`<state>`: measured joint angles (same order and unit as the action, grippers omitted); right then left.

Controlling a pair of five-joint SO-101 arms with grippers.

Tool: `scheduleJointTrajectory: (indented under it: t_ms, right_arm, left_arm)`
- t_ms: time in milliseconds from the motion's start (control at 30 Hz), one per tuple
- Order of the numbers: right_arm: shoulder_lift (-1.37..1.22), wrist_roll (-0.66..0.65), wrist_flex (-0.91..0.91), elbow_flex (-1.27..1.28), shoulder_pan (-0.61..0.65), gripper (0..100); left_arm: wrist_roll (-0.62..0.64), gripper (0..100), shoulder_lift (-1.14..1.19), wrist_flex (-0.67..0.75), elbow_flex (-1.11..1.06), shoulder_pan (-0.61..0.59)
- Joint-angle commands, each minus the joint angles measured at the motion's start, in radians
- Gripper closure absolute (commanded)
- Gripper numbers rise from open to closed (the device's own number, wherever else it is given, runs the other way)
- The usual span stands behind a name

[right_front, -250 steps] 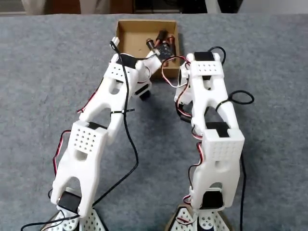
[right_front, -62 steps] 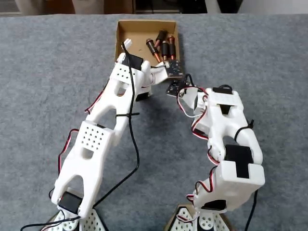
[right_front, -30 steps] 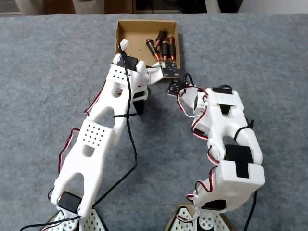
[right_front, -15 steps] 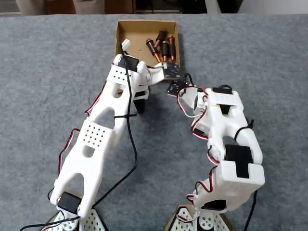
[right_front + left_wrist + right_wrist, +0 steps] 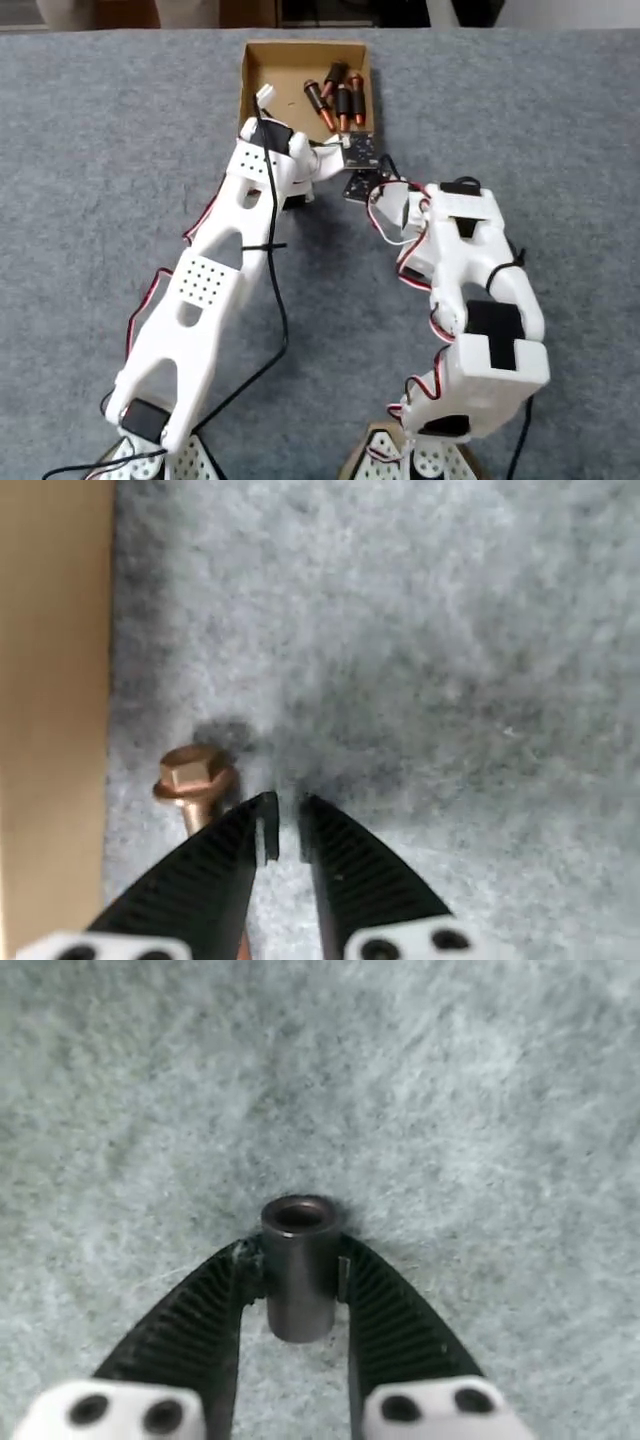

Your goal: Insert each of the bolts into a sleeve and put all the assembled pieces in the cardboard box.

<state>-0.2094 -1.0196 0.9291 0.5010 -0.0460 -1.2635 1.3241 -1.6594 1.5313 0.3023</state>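
Observation:
My left gripper (image 5: 285,830) hangs over the grey mat just outside the cardboard box (image 5: 50,680). Its fingers are all but shut, with nothing between them. A copper bolt (image 5: 195,780) with a hex head lies beside one finger, its shank running under that finger. My right gripper (image 5: 300,1280) is shut on a dark sleeve (image 5: 298,1260), held upright with its open bore showing. In the high view the cardboard box (image 5: 262,70) stands at the back centre, with several assembled pieces (image 5: 338,100) along its right side.
Both arms crowd the mat below the box: the left arm (image 5: 230,230) stretches to the box's near edge and the right arm (image 5: 470,270) is folded close beside it. Grey mat (image 5: 90,200) spreads out on both sides.
The left arm has closed its gripper by the box's near edge. The right arm has moved lower and closed on the sleeve.

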Motion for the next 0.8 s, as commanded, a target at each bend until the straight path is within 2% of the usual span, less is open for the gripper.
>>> scheduleJointTrajectory:
  t_ms: [0,367,500,600,767]
  right_arm:
    - [-0.001,0.015,-0.034,0.002,-0.019,95.0]
    - [-0.001,0.035,-0.037,0.002,-0.019,95.0]
    - [-0.001,0.037,-0.037,0.002,-0.019,95.0]
    - [-0.001,0.037,-0.037,0.002,-0.019,95.0]
    - [-0.001,0.037,-0.037,0.002,-0.019,95.0]
  left_arm:
    - [0.003,98,0.002,-0.080,0.133,0.009]
    - [0.017,98,-0.004,-0.100,0.126,0.014]
    - [0.106,98,-0.044,-0.098,0.135,0.017]
    - [0.117,98,-0.084,-0.087,0.135,0.017]
    - [0.123,98,-0.088,0.044,0.126,-0.012]
